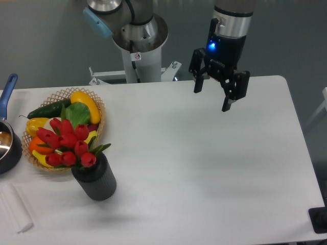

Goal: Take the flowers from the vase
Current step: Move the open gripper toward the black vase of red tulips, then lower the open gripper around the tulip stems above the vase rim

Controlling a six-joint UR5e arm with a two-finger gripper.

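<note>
The flowers (66, 143), a bunch of red tulip buds with green leaves, stand in the vase (95, 179), a short dark grey ribbed cylinder at the table's front left. My gripper (211, 99) hangs open and empty above the far right part of the table, well away from the vase, with its black fingers (228, 98) pointing down.
A wicker basket (97, 105) of fruit and vegetables sits just behind the vase. A dark pot with a blue handle (8, 88) is at the left edge. A white flat object (15, 207) lies at the front left. The robot base (139, 48) stands behind the table.
</note>
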